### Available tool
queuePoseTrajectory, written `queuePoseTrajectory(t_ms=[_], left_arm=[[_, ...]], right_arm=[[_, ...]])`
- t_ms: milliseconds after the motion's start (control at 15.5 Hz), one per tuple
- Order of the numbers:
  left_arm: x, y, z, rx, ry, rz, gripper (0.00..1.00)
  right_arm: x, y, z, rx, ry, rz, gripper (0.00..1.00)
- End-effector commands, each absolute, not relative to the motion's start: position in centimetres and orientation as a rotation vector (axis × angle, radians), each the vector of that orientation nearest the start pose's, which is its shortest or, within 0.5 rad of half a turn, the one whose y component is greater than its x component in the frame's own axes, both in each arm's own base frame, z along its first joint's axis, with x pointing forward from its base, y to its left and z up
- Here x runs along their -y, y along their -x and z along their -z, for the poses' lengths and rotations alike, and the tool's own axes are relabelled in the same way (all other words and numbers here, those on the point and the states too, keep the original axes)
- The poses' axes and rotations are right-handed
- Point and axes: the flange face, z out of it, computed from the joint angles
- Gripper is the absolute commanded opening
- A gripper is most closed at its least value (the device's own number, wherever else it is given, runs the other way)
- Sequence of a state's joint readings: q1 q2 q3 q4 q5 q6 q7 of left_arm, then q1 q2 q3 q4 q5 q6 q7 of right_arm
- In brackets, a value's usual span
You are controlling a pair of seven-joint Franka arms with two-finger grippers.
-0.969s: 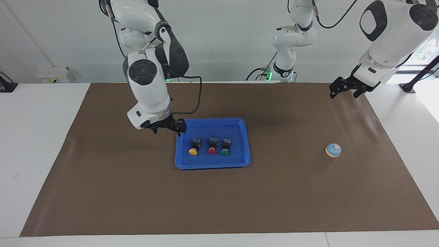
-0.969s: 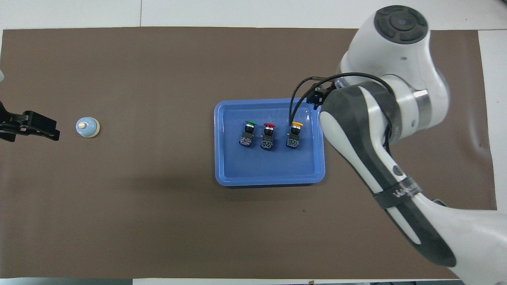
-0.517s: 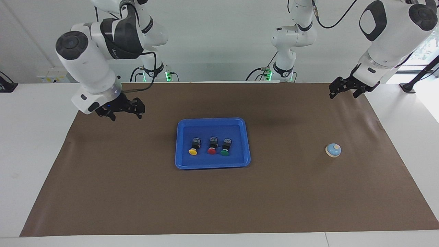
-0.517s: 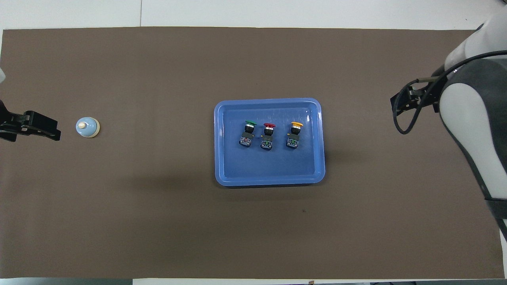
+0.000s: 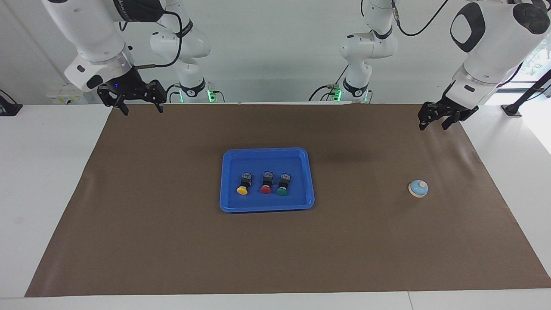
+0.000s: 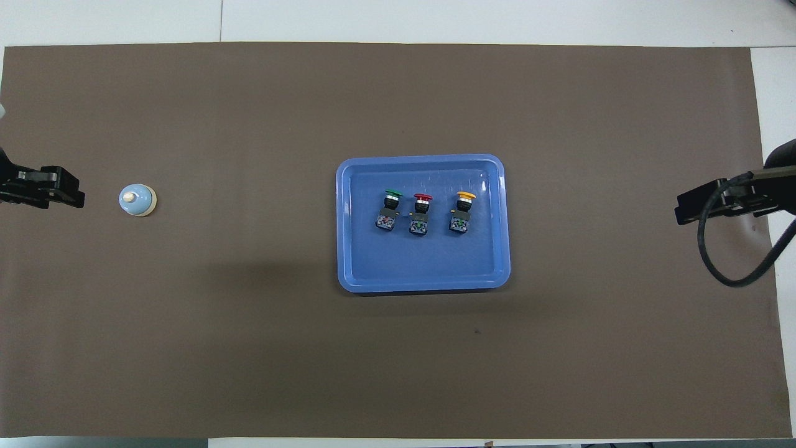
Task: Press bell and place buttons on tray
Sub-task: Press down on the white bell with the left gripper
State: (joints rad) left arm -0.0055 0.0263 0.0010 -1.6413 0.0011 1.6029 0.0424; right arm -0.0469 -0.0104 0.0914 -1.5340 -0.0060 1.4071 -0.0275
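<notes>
Three buttons (image 5: 266, 185) lined up in the blue tray (image 5: 267, 209), mid-frame on the bench (image 5: 43, 193)
Bell (image 5: 418, 188) alone on the brown mat (image 5: 172, 241) toward the left arm's end, level with the tray. Right gripper (image 5: 140, 107) up by a top corner of the mat, jaws wide, holding nothing. Left gripper (image 5: 432, 122) up by the other top corner; wide or narrow, can't tell.

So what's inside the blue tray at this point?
Three buttons lie in a row inside the tray: yellow button, red button, green button. Nothing covers them; the tray floor directly beneath each is hidden.
</notes>
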Motion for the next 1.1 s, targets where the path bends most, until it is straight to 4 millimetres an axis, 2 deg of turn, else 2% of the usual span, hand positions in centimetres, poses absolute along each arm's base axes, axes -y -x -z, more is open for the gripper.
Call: queuePoseTrajectory(t_ms=[0,65,194,517,646,775,1034], left_arm=[[-1.3,-56.3,-55.4,-0.03,3.136,-0.075,0.0],[-1.5,-56.7,-54.1,-0.028,3.136,-0.063,0.0],[-3.2,-57.5,-51.0,0.009,3.136,-0.027,0.0],[-4.5,-60.1,-43.0,-0.021,3.133,0.037,0.0],[-5.7,-60.2,-41.2,0.007,3.128,0.102,0.0],[-5.8,-60.8,-38.7,0.008,3.129,0.076,0.0],[-5.8,-60.7,-35.7,0.011,3.131,0.066,0.0]], right_arm=[[-1.8,-53.6,-61.7,0.128,3.114,-0.184,1.0],[-1.7,-53.7,-61.5,0.126,3.113,-0.189,1.0],[-1.8,-53.8,-61.3,0.128,3.112,-0.193,1.0],[-1.6,-54.1,-61.2,0.126,3.115,-0.174,1.0],[-1.6,-54.0,-61.1,0.123,3.115,-0.179,1.0],[-1.5,-54.1,-60.6,0.123,3.115,-0.189,1.0],[-1.3,-54.4,-59.8,0.118,3.113,-0.191,1.0]])
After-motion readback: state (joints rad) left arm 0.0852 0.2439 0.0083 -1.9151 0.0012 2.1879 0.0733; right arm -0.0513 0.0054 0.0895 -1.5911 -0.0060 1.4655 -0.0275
